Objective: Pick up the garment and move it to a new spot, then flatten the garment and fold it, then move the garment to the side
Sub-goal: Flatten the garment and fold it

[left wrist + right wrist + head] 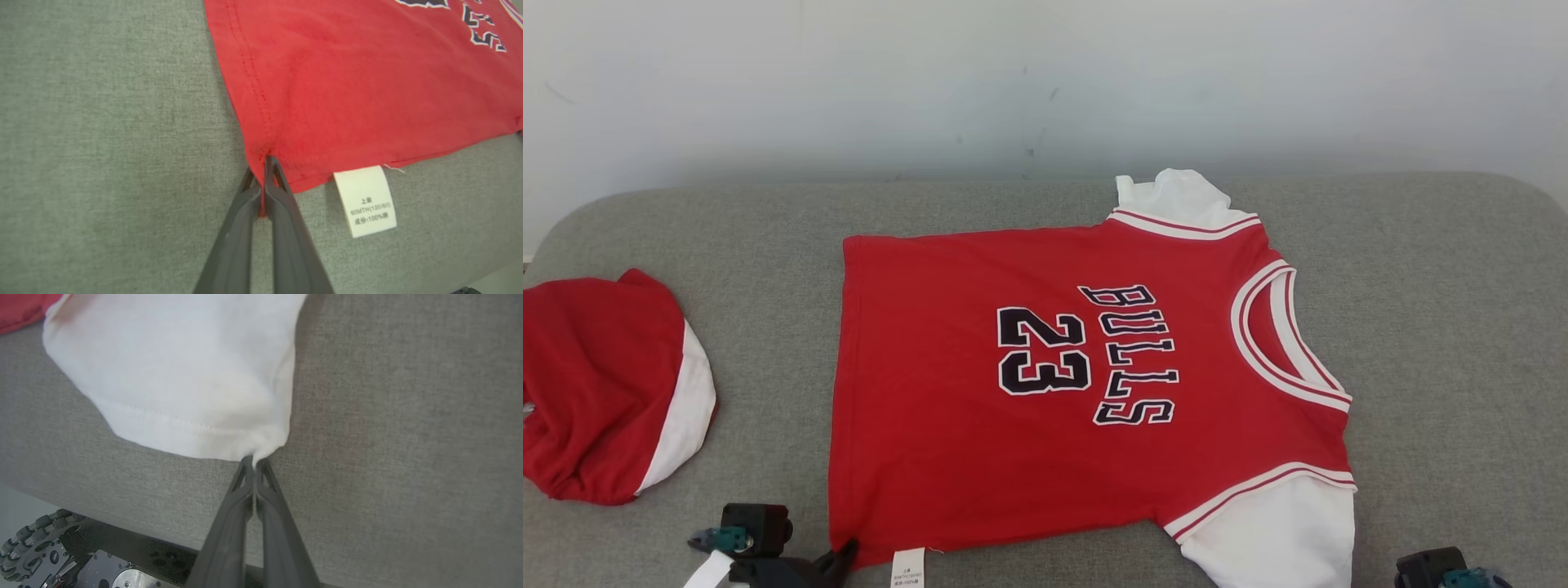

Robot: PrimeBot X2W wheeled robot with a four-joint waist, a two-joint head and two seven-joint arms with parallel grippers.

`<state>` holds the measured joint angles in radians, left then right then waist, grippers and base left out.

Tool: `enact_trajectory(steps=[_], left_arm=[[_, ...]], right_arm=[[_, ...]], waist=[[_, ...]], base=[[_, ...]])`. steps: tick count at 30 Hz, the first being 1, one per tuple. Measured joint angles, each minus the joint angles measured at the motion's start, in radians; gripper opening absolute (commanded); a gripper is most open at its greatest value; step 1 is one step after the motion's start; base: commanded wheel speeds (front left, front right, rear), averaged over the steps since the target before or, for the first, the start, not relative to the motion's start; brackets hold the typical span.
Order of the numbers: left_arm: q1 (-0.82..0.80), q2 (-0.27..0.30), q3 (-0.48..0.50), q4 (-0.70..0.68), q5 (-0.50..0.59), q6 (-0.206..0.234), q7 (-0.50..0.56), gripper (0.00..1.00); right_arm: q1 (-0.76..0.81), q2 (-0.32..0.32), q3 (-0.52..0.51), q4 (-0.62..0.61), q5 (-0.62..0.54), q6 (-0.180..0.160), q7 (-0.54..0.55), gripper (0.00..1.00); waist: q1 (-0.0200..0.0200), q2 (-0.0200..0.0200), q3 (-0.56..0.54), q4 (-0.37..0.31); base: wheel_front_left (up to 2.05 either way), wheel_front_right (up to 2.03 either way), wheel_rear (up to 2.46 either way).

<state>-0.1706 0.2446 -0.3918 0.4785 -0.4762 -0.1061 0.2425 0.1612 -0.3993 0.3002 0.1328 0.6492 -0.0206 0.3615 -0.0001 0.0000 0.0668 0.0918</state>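
Position: garment [1045, 384], a red jersey with white sleeves, lies spread and mostly flat on the grey cushion [1462, 327], about mid-surface. A second red-and-white cloth [605, 384] sits well apart at the robot's left, not touching it.

Axis: the garment's long axis runs across the head view, hem [845, 392] toward the robot's left and neckline [1282, 335] toward its right. The far sleeve [1176, 200] points away from the robot and looks slightly bunched.

Left gripper [261, 163]: its 2 fingers are pressed together with no gap to speak of, nipping the near hem corner. Red cloth shows between the fingers, so this is a real pinch. The care label [365, 200] hangs out from the near edge just beside that corner.

Right gripper [254, 461]: the fingers are likewise closed tight, with a small gather of the near sleeve [184, 375] drawn into the tips at its outer corner.

Key relation: both pinches sit on the 1 long edge nearest the robot, left arm at the hem end and right arm at the sleeve end. The body of the garment lies straight ahead of both sets of fingers, pointing away from the robot. Neither arm needs to cross the other.

Judgement: this looks set for a lengthwise fold, carrying the near edge up and away toward the far edge, with the crease parallel to the long axis. The 2 arms would need to travel together, or the edge will skew.

Risk: the right-hand pinch holds very little cloth and may slip.
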Motion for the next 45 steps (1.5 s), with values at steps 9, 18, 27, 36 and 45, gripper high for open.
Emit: enact_trajectory(steps=[9,18,27,36,45], left_arm=[[0.0,0.001,0.002,0.027,-0.004,-0.001,-0.025,0.0],[0.025,0.03,0.019,-0.051,-0.007,0.0,-0.068,0.0],[0.054,0.042,0.025,-0.135,-0.005,0.009,-0.077,0.0],[-0.009,0.064,0.042,-0.17,-0.015,0.007,-0.049,0.0],[-0.127,0.085,0.062,-0.135,-0.063,-0.001,0.014,0.0]], right_arm=[[-0.013,-0.005,-0.026,-0.021,0.019,0.03,-0.011,0.0],[0.012,-0.047,-0.124,-0.136,0.074,0.03,-0.046,0.0],[0.027,-0.039,-0.168,-0.241,0.135,0.042,-0.081,0.0],[-0.121,-0.046,-0.164,-0.19,0.134,0.057,-0.062,0.0],[-0.372,-0.043,-0.119,-0.041,0.124,0.083,-0.012,0.0]], waist=[[0.0001,0.0,-0.019,-0.01],[0.0001,0.0,-0.043,-0.021],[0.0,0.0,-0.052,-0.016],[0.0002,0.0,-0.039,-0.018],[0.0002,0.0,0.0,-0.035]], base=[[0.0,0.0,0.0],[0.0,0.0,0.0],[0.0,0.0,0.0],[0.0,0.0,0.0],[0.0,0.0,0.0]])
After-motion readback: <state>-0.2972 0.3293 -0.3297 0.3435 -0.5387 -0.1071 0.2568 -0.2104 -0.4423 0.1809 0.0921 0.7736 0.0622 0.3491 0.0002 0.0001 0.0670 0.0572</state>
